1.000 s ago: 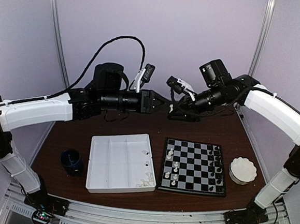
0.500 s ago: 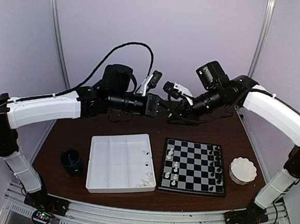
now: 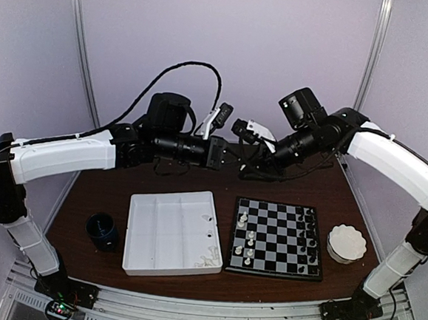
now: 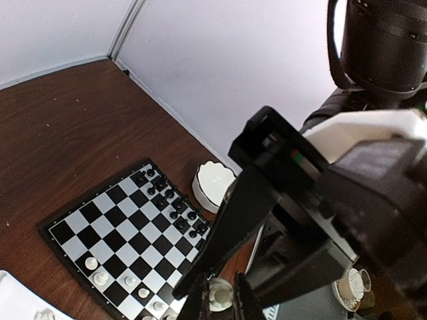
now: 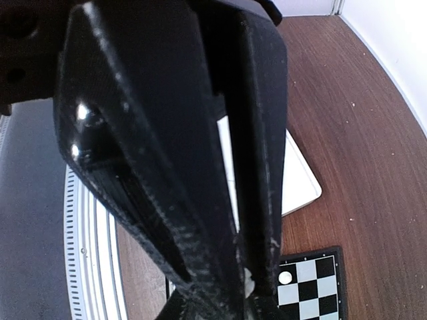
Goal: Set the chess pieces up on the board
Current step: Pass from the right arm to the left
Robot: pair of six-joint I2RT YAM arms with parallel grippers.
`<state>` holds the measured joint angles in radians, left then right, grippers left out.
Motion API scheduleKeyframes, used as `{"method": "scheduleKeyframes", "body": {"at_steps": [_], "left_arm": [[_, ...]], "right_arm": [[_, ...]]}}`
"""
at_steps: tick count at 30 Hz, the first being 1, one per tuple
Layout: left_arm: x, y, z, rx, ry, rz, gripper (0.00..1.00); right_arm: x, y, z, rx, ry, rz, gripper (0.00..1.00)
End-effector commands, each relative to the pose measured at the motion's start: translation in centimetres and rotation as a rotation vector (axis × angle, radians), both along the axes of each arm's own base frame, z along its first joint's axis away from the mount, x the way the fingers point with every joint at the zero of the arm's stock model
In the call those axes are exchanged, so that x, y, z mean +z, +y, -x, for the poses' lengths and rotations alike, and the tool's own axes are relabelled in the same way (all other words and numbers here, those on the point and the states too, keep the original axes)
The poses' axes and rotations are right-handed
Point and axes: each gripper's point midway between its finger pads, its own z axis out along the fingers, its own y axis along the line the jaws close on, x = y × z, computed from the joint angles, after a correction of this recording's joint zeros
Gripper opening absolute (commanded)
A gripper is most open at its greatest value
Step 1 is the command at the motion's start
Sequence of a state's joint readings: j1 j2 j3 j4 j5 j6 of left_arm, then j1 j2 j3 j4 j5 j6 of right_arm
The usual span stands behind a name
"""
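So the left gripper (image 4: 219,308) has its fingertips pinched nearly together on a single white piece (image 4: 219,295), held up in the air, not on the board (image 3: 278,236). From overhead that spot sits above the table past the board's far left corner. The right gripper (image 3: 245,159) is nose to nose with it, one finger angling down right beside the same piece. Its jaws look narrow, but I honestly can't tell if it's gripping or only touching.

On the board, a few white pieces (image 3: 248,240) stand along its left side and the black pieces (image 3: 309,238) crowd its right side. A white tray (image 3: 165,230) sits just beside the board's left edge, a scalloped white dish (image 3: 347,243) just off its right edge, and a dark cup (image 3: 102,229) further left, beyond the tray.

The overhead view hides the held piece behind both grippers, so only the left wrist view shows it clearly. The right wrist view is mostly black finger, with a whitish sliver low down.
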<state>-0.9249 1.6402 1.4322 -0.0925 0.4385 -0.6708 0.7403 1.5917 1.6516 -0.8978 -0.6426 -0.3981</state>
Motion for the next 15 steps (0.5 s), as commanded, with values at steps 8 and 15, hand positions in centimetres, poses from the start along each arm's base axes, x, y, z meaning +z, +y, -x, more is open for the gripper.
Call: {"method": "scheduleKeyframes", "body": {"at_steps": [8, 15], "left_arm": [[-4.8, 1.2, 1.0, -0.051, -0.187, -0.138, 0.07], [-12.3, -0.1, 5.5, -0.243, -0.371, -0.215, 0.08]], "right_arm": [[2.0, -11.4, -0.2, -0.207, 0.036, -0.106, 0.52], [-2.8, -17.4, -2.4, -0.424, 0.062, -0.149, 0.54]]}}
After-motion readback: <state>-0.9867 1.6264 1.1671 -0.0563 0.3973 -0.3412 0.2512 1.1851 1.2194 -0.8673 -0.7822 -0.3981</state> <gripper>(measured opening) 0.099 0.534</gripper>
